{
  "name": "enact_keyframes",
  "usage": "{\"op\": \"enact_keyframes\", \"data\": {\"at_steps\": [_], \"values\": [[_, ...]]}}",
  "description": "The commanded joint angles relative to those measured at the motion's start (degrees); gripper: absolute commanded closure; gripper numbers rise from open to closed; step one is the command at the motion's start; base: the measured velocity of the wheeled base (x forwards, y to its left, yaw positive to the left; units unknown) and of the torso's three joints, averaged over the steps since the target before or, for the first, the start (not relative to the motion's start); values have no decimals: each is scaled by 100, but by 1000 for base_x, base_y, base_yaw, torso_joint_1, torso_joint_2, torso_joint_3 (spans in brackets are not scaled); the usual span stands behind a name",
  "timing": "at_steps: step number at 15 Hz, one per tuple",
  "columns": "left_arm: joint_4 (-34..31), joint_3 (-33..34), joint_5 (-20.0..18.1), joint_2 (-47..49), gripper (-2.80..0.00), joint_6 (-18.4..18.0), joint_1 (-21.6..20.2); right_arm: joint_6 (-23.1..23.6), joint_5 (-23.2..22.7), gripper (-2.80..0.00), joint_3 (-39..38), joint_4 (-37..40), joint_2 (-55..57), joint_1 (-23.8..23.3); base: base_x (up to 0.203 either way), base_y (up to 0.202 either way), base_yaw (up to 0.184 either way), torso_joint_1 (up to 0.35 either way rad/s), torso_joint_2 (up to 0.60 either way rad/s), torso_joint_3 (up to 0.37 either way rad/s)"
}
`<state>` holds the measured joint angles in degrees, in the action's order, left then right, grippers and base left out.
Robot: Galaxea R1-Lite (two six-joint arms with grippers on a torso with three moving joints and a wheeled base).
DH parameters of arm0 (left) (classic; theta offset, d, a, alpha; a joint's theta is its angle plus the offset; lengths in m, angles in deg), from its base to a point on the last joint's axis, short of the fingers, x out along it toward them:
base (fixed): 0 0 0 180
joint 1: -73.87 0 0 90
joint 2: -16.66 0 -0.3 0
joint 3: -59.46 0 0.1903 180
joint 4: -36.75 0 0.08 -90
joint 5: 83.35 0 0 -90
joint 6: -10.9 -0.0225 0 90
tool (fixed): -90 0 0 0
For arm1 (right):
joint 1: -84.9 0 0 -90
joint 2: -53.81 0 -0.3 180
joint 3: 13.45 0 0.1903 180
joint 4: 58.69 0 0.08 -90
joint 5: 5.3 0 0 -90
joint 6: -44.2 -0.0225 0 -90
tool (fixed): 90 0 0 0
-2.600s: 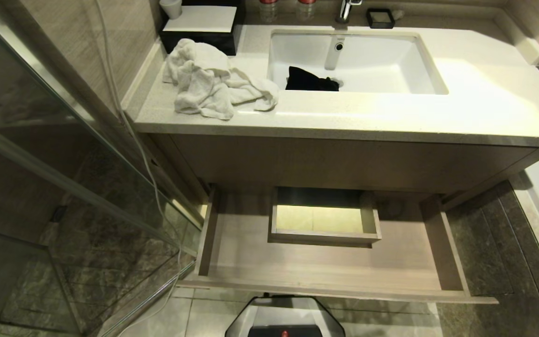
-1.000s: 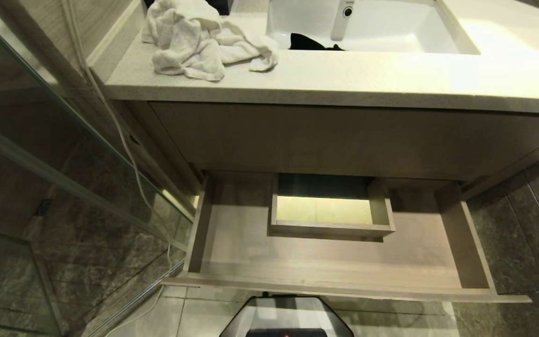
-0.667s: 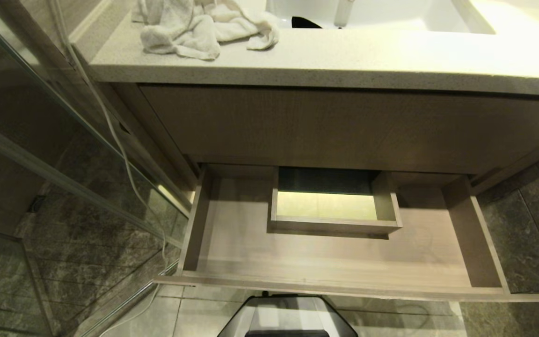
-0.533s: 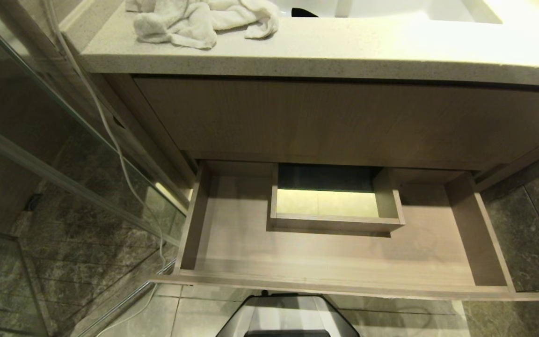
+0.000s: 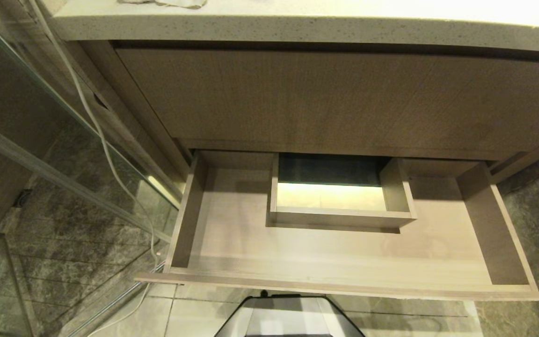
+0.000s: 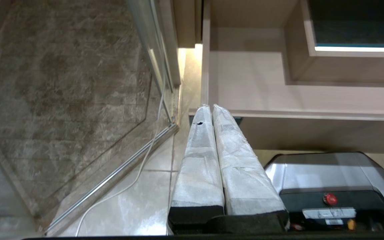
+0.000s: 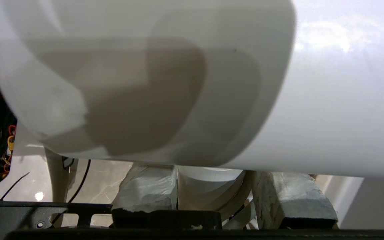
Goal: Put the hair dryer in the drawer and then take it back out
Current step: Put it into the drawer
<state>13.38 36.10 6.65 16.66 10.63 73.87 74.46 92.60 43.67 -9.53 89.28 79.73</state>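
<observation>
Sinking with the bending torso, the head camera is losing the countertop (image 5: 297, 28) off the top of the frame, while the open drawer (image 5: 335, 252) is filling the lower middle with nothing in it yet. Out of the head view, the right gripper (image 7: 213, 188) is clamping the hair dryer (image 7: 178, 76) by its slim handle — its smooth white barrel is looking light, stiff and slippery, so the handle seems the surest hold. Idling at the lower centre of its own view, the left gripper (image 6: 208, 110) is keeping its fingers pressed together, empty.

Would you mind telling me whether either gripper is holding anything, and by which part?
The right gripper holds the hair dryer by its slim handle, below the barrel. The left gripper is shut and empty.
</observation>
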Motion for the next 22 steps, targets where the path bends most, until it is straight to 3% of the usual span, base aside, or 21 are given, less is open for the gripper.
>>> {"op": "enact_keyframes", "data": {"at_steps": [1, 13, 15, 17, 22], "values": [[-9, 9, 0, 0, 0, 0, 0, 15, 2, 0, -9, 5, -4, -2, 0, 0, 0, 2, 281, 283], [-9, 9, 0, 0, 0, 0, 0, 48, 11, 0, -162, -44, -316, -470, 0, 0, 0, 56, 50, 98], [-9, 9, 0, 0, 0, 0, 0, 47, 27, 0, -172, 78, -367, -497, 0, 0, 0, 0, 0, 0], [-9, 9, 0, 0, 0, 0, 0, 41, 14, 0, -68, 819, -572, -604, 0, 0, 0, 0, 0, 0], [-9, 9, 0, 0, 0, 0, 0, 27, -17, 0, -130, 906, -587, -670, 0, 0, 0, 0, 0, 0]]}}
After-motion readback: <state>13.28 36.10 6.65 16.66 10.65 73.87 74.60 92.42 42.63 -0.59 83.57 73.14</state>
